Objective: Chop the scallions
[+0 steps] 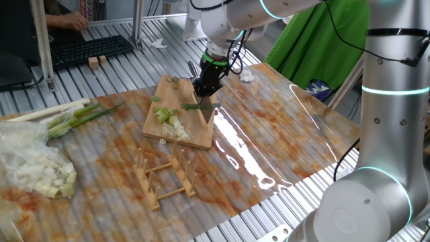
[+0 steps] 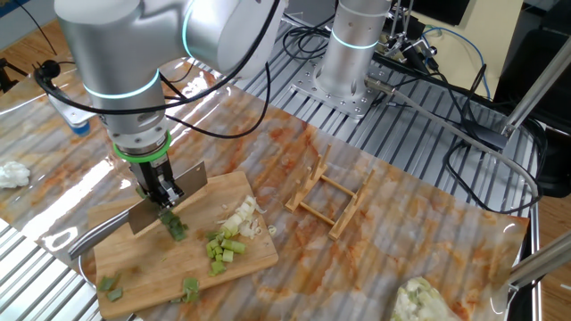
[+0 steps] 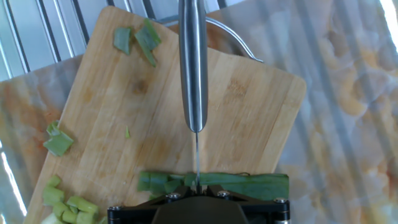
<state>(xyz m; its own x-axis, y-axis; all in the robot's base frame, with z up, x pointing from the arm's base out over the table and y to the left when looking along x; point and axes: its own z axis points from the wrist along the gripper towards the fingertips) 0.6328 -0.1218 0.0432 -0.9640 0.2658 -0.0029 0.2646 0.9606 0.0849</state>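
Note:
My gripper [image 1: 205, 86] [image 2: 159, 189] is shut on the back of a knife's blade over the wooden cutting board [image 1: 195, 138] [image 2: 169, 259] [image 3: 249, 112]. In the hand view the knife [image 3: 193, 68] shows edge-on, with the gripper [image 3: 196, 190] at the bottom edge. Its thin blade stands across a long green scallion piece [image 3: 236, 183] [image 2: 175, 228] [image 1: 191, 105]. Chopped white and pale-green scallion bits [image 1: 172, 126] [image 2: 230, 234] [image 3: 68, 204] lie heaped on the board beside it. A few green scraps [image 3: 134, 38] lie at the board's far end.
A wooden slotted rack [image 1: 164, 178] [image 2: 330, 192] stands next to the board. A bundle of long whole stalks [image 1: 67, 114] and a pale heap in clear plastic [image 1: 33, 165] [image 2: 428, 299] lie further off. A crumpled white wad [image 1: 246, 76] [image 2: 11, 174] sits near the cloth's edge.

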